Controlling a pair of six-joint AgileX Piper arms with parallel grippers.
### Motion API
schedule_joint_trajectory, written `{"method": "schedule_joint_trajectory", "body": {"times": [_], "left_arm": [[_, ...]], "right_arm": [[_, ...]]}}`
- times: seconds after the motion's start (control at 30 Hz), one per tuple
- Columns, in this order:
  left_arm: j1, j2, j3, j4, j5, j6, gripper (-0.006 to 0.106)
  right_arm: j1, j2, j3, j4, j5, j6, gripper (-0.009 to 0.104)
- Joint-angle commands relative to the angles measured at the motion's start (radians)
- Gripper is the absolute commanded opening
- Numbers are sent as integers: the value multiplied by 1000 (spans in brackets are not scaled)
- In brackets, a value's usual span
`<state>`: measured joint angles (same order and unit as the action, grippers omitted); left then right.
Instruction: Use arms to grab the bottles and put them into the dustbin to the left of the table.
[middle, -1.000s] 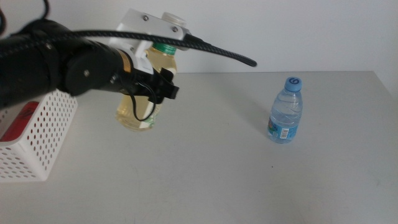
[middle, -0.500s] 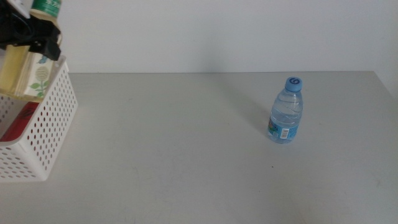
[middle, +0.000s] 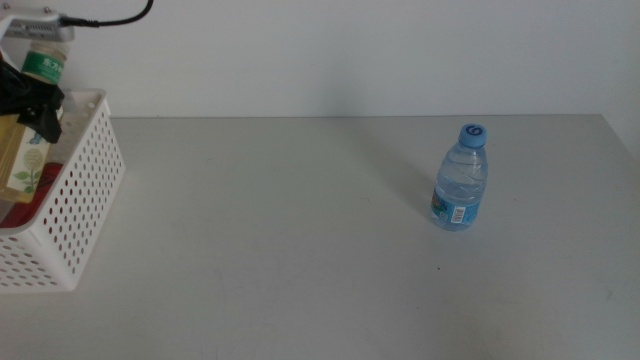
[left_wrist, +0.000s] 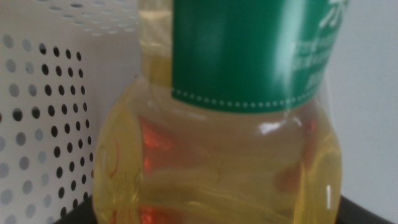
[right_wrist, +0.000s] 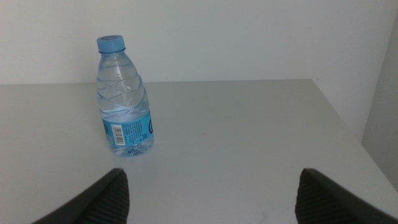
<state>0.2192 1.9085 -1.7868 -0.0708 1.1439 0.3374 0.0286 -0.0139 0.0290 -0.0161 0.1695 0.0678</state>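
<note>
The left gripper (middle: 30, 100) grips the tea bottle (middle: 28, 140), holding it upright over the bin (middle: 85, 190) at the table's (middle: 300, 250) left edge; something red lies inside. The right gripper (right_wrist: 208, 193), jaws wide apart and empty, faces the water bottle (middle: 460, 177) standing right of centre.

A plain white wall (middle: 350, 55) behind — bare, evenly lit, nothing more.

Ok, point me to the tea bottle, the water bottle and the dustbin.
tea bottle (middle: 27, 165), middle view, on its label over the dustbin.
water bottle (middle: 460, 185), middle view, on its clear body.
dustbin (middle: 75, 210), middle view, on its perforated side wall.
</note>
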Motion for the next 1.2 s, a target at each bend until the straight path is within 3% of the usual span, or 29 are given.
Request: {"method": "schedule_joint_trajectory", "body": {"times": [0.0,0.17,0.37,0.47,0.73,1.03,1.17], "left_arm": [[3,-41,-44,14,-52,1,-1],[3,1,-42,12,-14,0,1],[3,32,-42,-22,9,-1,19],[3,41,-42,-20,25,1,35],[3,43,-43,29,25,-27,93],[1,-34,-43,30,55,-80,94],[-1,-130,-43,-27,21,-62,94]], "right_arm": [[2,-20,-10,-8,-79,-12,94],[2,-20,-10,-8,-79,-12,94],[2,-20,-10,-8,-79,-12,94],[2,-20,-10,-8,-79,-12,94],[2,-20,-10,-8,-79,-12,94],[2,-20,-10,-8,-79,-12,94],[2,-20,-10,-8,-79,-12,94]]}}
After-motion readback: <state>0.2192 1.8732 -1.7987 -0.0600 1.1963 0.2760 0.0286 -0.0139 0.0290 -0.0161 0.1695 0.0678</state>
